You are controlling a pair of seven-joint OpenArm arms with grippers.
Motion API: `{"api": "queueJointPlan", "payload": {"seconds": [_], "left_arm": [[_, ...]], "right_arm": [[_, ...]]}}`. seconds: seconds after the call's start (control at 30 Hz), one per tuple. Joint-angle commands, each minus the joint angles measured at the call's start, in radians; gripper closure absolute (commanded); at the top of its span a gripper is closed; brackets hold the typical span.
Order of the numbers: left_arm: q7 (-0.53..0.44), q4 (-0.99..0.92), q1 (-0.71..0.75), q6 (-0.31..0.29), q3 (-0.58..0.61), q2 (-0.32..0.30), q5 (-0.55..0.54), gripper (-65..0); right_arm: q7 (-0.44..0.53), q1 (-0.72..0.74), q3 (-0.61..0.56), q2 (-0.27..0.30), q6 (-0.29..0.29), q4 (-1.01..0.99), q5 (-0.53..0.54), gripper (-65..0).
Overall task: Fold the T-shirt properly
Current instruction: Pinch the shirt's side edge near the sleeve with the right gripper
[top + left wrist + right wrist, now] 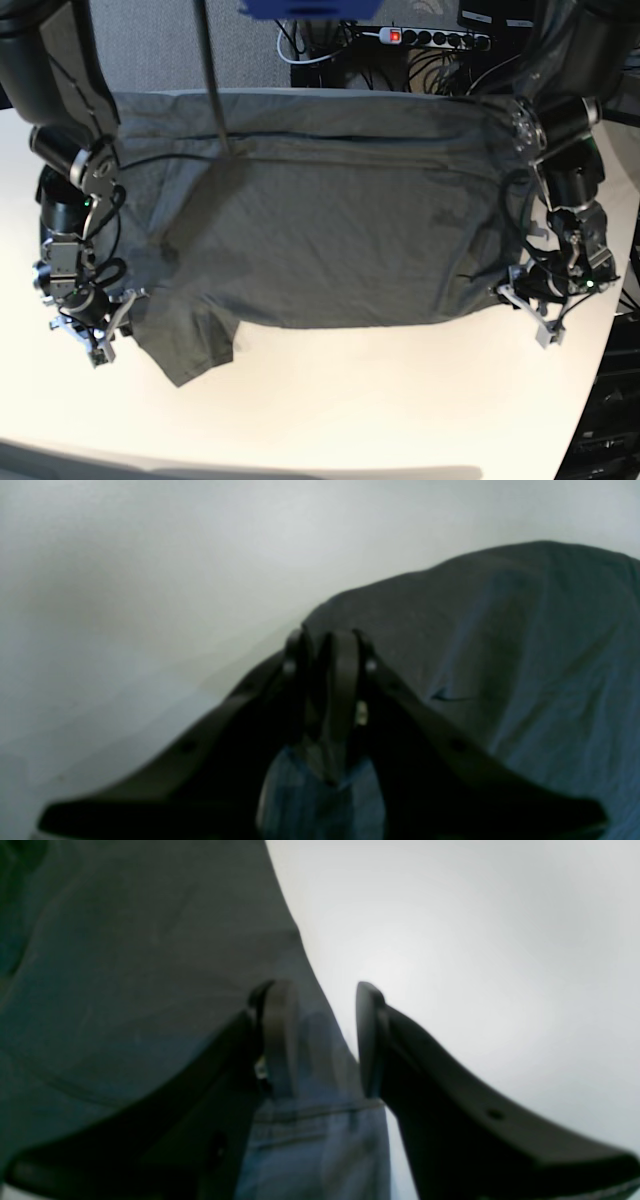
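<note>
The dark grey T-shirt (330,220) lies spread wide across the white table (350,400), with one sleeve (185,345) hanging toward the front left. My left gripper (325,640) is shut on a pinched fold at the shirt's edge (500,630); in the base view it sits low at the shirt's right corner (535,320). My right gripper (322,995) stands open, its fingers straddling the hemmed edge of the shirt (125,965), which lies loose between them. In the base view the right gripper (95,335) is at the shirt's left side, beside the sleeve.
A power strip (430,37) and tangled cables lie behind the table's far edge. A thin dark pole (212,70) rises over the shirt's back left part. The table's rounded edge runs close to the left gripper at the right (600,340).
</note>
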Motion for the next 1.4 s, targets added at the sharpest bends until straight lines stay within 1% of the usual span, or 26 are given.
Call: {"api": "queueJointPlan", "payload": {"seconds": [0.0,0.2,0.27,0.33,0.4,0.7,0.73,0.83,1.17,1.2,1.3,1.37], "left_arm": [[0.018,0.008,-0.017,0.001,0.001,-0.006,0.012,-8.2],[0.018,0.008,-0.017,0.001,0.001,-0.006,0.012,-8.2],[0.018,0.008,-0.017,0.001,0.001,-0.006,0.012,-8.2],[0.018,0.008,-0.017,0.001,0.001,-0.006,0.012,-8.2],[0.018,0.008,-0.017,0.001,0.001,-0.006,0.012,-8.2],[0.018,0.008,-0.017,0.001,0.001,-0.006,0.012,-8.2],[0.018,0.008,-0.017,0.001,0.001,-0.006,0.012,-8.2],[0.018,0.008,-0.017,0.001,0.001,-0.008,0.012,-8.2],[0.018,0.008,-0.017,0.001,0.001,-0.008,0.012,-8.2],[0.018,0.008,-0.017,0.001,0.001,-0.008,0.012,-8.2],[0.018,0.008,-0.017,0.001,0.001,-0.008,0.012,-8.2],[0.018,0.008,-0.017,0.001,0.001,-0.008,0.012,-8.2]], "right_arm": [[0.025,0.037,0.0,0.015,-0.005,0.013,0.012,-20.2],[0.025,0.035,0.0,0.018,-0.005,0.01,0.012,-20.9],[0.025,0.035,0.0,0.018,-0.003,-0.003,0.012,-25.5],[0.027,0.035,-0.002,0.019,-0.003,-0.013,0.012,-33.4],[0.027,0.035,-0.002,0.019,-0.003,-0.015,0.012,-37.9],[0.027,0.034,-0.003,0.019,0.0,-0.016,0.012,-38.3],[0.025,0.034,-0.003,0.019,0.015,-0.016,0.012,-38.4],[0.018,0.034,0.0,0.016,0.086,-0.016,0.012,-38.4],[0.01,0.032,-0.003,0.018,0.096,-0.018,0.012,-38.7],[0.002,0.032,-0.002,0.018,0.101,-0.018,0.012,-38.7],[-0.019,0.037,0.0,0.019,0.141,-0.018,0.012,-38.7],[-0.021,0.04,0.0,0.019,0.141,-0.018,0.012,-38.7]]}}
